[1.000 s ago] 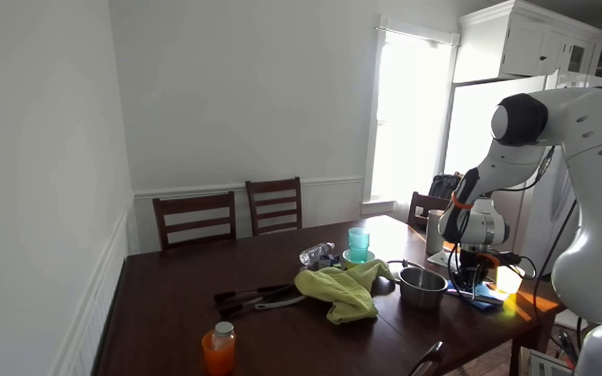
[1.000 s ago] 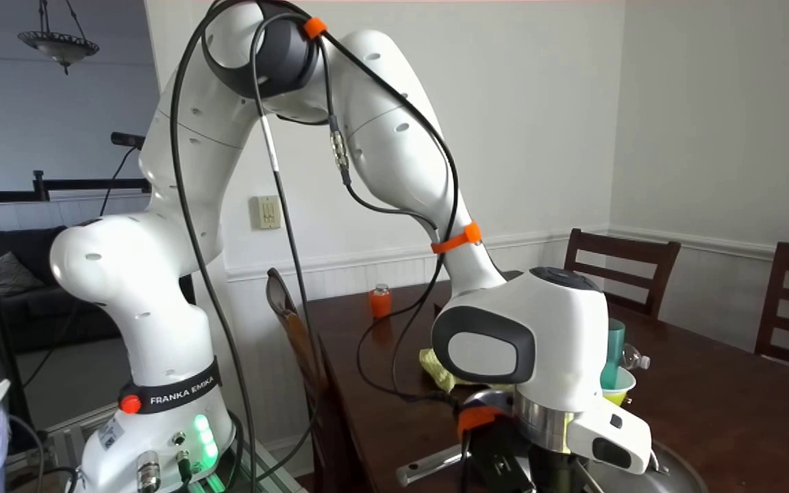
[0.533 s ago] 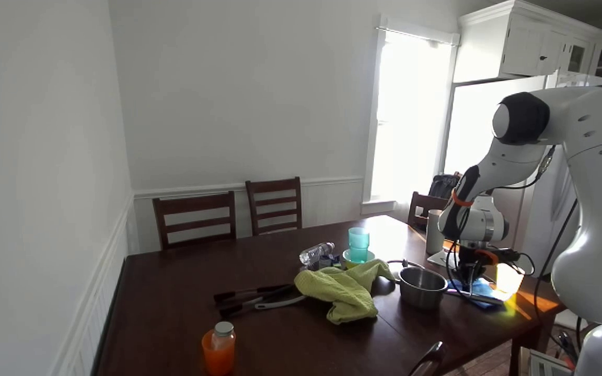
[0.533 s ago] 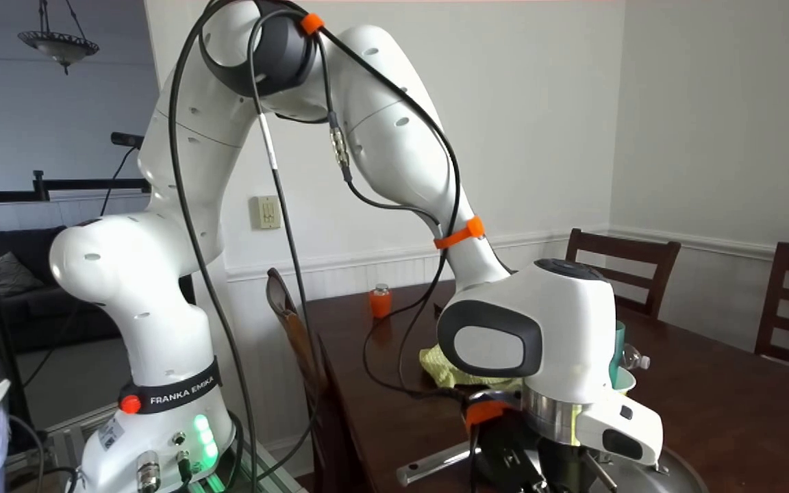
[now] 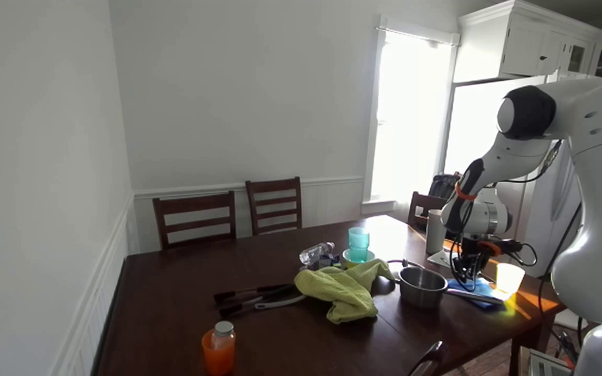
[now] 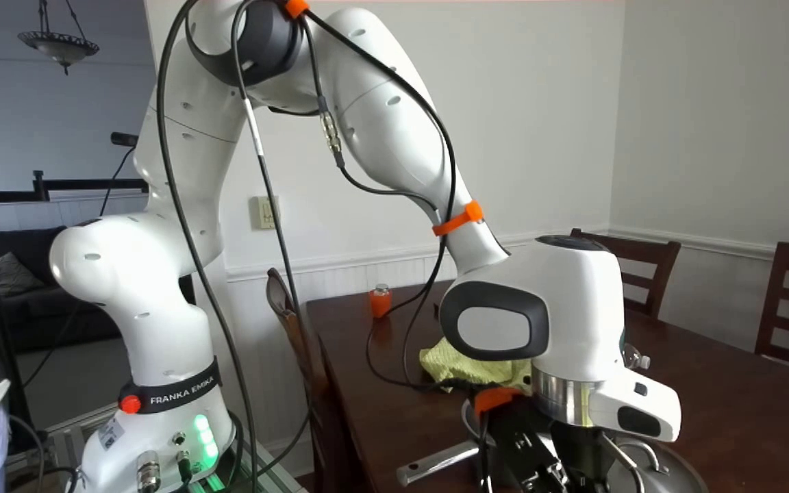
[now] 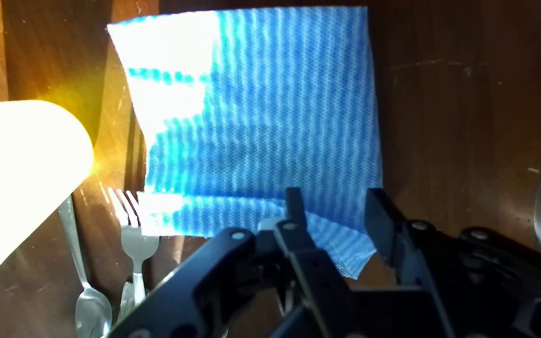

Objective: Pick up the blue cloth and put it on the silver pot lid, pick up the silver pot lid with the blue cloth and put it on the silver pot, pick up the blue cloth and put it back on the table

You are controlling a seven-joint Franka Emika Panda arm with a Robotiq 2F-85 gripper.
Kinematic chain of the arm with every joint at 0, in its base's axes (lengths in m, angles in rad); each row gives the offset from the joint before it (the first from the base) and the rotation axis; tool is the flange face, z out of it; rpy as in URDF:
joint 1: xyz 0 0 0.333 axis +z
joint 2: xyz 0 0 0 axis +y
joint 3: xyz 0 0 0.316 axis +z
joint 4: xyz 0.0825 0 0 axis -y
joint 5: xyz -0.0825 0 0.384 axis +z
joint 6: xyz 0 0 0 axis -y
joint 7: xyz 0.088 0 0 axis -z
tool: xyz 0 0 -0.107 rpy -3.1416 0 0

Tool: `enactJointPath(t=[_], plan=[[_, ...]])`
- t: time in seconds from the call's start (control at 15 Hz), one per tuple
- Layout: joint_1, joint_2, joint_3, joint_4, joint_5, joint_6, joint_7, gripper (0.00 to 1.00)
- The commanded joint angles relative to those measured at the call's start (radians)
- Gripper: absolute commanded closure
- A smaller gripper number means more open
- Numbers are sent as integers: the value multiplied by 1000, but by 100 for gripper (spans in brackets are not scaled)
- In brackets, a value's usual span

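Small mid-blue ribbed fabric cloth [image 7: 270, 141] is flat on the dark brown wooden table [image 7: 444, 117], near edge folded over in the wrist view, far left corner washed out by light. Black two-finger end effector [image 7: 335, 202] is over that folded edge, jaws apart, cloth visible through the gap; can't tell if the tips touch it. Steel fork [image 7: 139, 246] and spoon [image 7: 93, 312] at the near left there. Round flat grey metal lid [image 6: 675, 472] with loop handle is on the table in an exterior view, right of the end effector, partly hidden. In an exterior view, squat round grey metal pot [image 5: 422, 293] is left of the blue cloth, bar handle crossing in front of it; glowing pale cup [image 5: 510, 278] just right of the cloth. Also there: crumpled yellow-green waffle cloth [image 5: 335, 295] left of the pot, upright teal cup [image 5: 358, 243] and clear plastic bottle [image 5: 316, 254] beyond, orange cup [image 5: 217, 359] near left with a clear grey-capped bottle [image 5: 223, 338] in it.
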Motion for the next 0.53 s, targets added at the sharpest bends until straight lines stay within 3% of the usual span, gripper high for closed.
enactJointPath(t=[0.0,0.27,0.33,0.47], plan=[[-15,36,13,-23,-21,74,2,27],[-39,82,46,-26,-14,124,1,4],[-37,91,48,-25,-15,129,12,43],[-42,101,57,-23,-12,133,26,40]])
